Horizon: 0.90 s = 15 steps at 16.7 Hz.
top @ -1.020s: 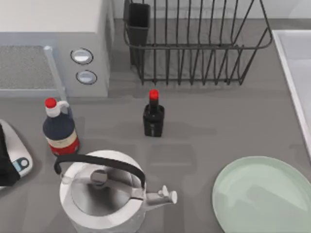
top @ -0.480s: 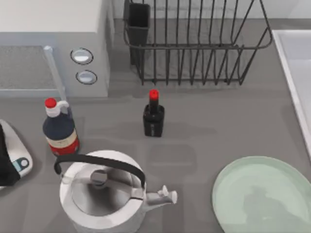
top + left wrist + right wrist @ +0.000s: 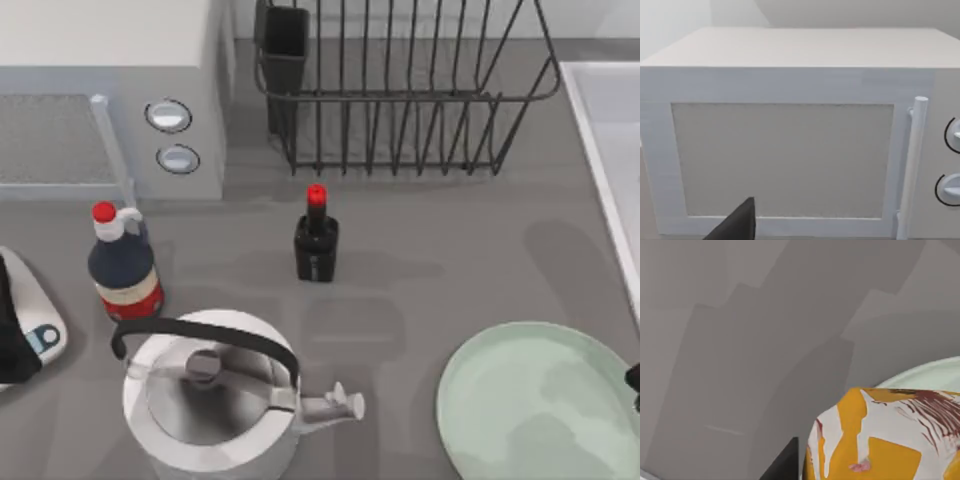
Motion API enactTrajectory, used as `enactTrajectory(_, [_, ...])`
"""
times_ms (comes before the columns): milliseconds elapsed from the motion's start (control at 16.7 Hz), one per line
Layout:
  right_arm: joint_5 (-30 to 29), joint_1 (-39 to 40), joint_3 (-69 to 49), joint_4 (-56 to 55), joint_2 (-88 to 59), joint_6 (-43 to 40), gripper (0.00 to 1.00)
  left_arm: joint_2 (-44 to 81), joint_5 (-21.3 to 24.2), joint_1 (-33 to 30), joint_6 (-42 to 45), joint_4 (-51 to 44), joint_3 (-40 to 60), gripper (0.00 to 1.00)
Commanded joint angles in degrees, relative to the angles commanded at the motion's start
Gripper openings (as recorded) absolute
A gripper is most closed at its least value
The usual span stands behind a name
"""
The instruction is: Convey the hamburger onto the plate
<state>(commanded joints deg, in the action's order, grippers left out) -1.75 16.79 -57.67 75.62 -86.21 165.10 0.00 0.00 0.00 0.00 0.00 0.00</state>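
Observation:
The hamburger (image 3: 880,440), tan-white with yellow-orange patches and dark red streaks, sits close up in the right wrist view. My right gripper is shut on it, with one dark finger (image 3: 784,466) beside it. The rim of the pale mint-green plate (image 3: 925,374) shows just behind it, above grey table. In the top view the plate (image 3: 520,400) lies at the front right, with a shadow across it. A dark piece of my right arm (image 3: 634,378) pokes in at the right edge over the plate. My left arm (image 3: 10,340) stays parked at the left edge.
A white kettle (image 3: 215,400) with a black handle stands at the front left. Behind it are a dark bottle with a red cap (image 3: 122,265) and a small black bottle (image 3: 316,240). A microwave (image 3: 110,90) and wire dish rack (image 3: 400,90) line the back.
A shadow has spread over the plate and the table behind it. A dark piece of my right arm has come in at the right edge. My left arm has not moved.

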Motion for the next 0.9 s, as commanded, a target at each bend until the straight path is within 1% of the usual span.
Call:
enactTrajectory(240, [0.9,6.2,-0.3,-3.7,-1.5,21.1,0.00,0.0,0.0,0.0,0.0,0.0,0.0,1.00])
enactTrajectory(480, [1.4,11.7,-1.0,-7.9,-2.5,37.1,0.00,0.0,0.0,0.0,0.0,0.0,0.0,1.00])
enactTrajectory(720, [1.8,15.6,-1.6,-11.4,-2.9,46.8,0.00,0.0,0.0,0.0,0.0,0.0,0.0,1.00])
enactTrajectory(900, [1.8,16.9,-1.8,-12.7,-3.0,50.0,0.00,0.0,0.0,0.0,0.0,0.0,0.0,1.00])
